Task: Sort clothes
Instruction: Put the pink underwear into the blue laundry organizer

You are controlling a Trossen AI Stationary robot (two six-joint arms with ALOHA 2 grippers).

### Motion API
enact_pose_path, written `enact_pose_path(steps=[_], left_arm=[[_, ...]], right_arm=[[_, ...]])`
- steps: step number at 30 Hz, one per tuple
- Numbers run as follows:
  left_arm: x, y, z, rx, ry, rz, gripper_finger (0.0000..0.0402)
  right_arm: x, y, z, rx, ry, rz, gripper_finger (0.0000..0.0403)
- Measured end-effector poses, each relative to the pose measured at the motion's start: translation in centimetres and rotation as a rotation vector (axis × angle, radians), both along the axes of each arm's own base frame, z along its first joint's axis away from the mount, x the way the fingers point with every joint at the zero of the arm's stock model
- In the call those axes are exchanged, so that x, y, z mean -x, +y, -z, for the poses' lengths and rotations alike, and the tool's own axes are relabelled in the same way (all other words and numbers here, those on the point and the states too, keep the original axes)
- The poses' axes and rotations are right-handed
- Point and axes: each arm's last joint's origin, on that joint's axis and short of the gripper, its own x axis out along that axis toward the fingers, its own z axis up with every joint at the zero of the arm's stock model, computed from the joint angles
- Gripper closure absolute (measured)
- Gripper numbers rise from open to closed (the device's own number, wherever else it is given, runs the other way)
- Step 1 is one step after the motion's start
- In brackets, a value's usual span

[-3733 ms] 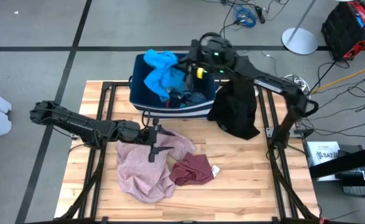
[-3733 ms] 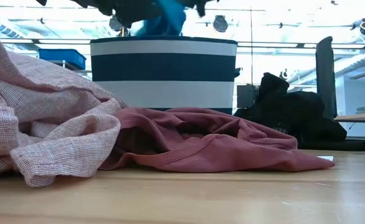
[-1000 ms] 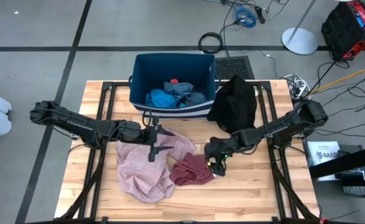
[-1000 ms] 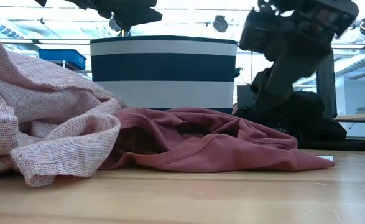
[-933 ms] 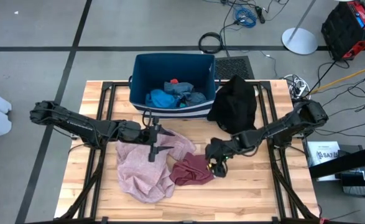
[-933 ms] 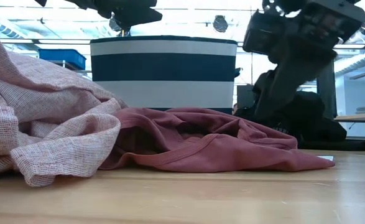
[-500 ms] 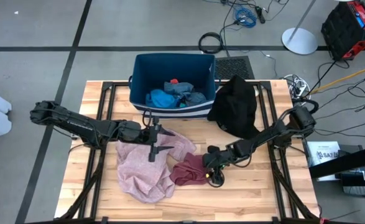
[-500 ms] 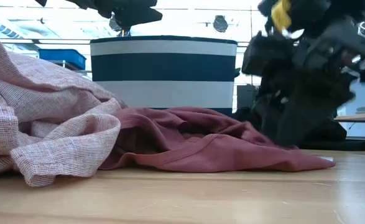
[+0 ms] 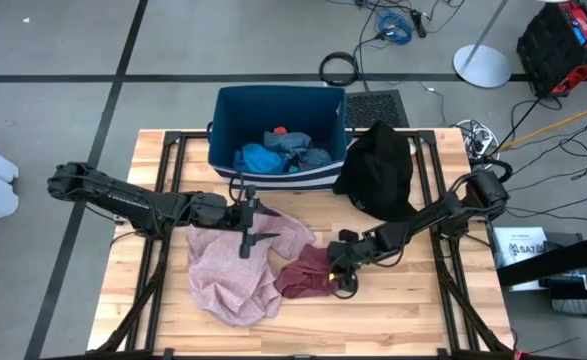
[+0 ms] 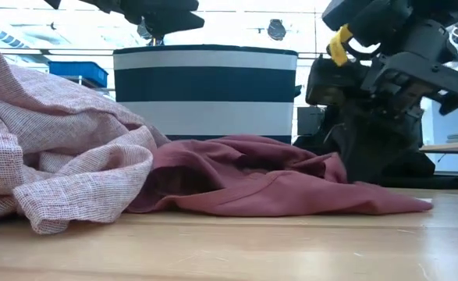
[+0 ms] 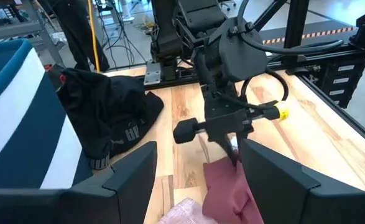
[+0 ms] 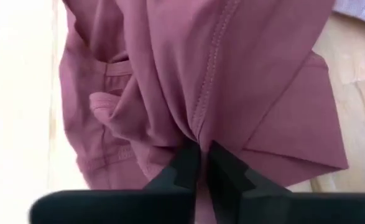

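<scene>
My left pincer (image 9: 245, 225): spread wide, over the pink garment (image 9: 235, 270) mid-desk | bin (image 9: 278, 100): far edge, blue garment (image 9: 261, 158) inside | maroon garment (image 9: 306, 272): near the desk's middle, touching the pink one | my right pincer (image 9: 344, 283): pinched tight on the maroon garment's edge | black garment (image 9: 378, 170): by the bin, right.

Two matte black jointed arms; the right tool (image 10: 369, 168) carries a yellow tab and looping black cable
</scene>
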Motion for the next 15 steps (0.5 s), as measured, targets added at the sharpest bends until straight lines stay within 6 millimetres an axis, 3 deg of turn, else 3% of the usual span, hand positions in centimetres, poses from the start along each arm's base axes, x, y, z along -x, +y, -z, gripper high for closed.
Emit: enact_pose_path(steps=[5, 15], left_arm=[[0.0, 0.1, 0.0, 0.001, 0.0, -0.002, 0.0159], [0.0, 0.1, 0.0, 0.001, 0.003, -0.002, 0.0159]], right_arm=[[0.0, -0.8, -2.1, -0.032, -0.065, 0.022, 0.0397], [1.8, -3.3, -9.8, -0.034, -0.357, 0.047, 0.0401]])
